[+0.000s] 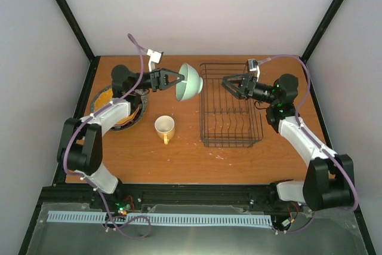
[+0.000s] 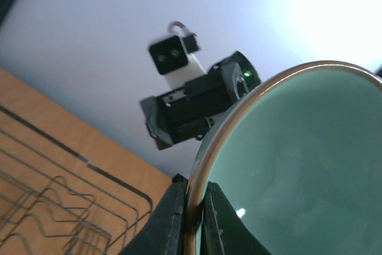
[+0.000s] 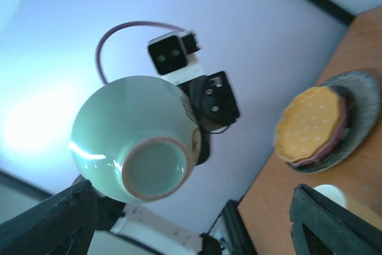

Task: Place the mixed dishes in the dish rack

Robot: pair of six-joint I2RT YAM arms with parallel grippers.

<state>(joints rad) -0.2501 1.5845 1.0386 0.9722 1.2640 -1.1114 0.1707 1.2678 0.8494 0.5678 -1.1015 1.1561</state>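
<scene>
Pinching green bowl [image 1: 190,82] by rim, left claw [image 1: 179,79]; right claw [image 1: 227,85] wide over dish rack [image 1: 231,143].

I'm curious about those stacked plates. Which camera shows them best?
The right wrist view: the plates sit unobstructed, orange on top, pinkish beneath, grey at the bottom. The top view shows only slivers behind the left arm. The left wrist view misses them.
</scene>
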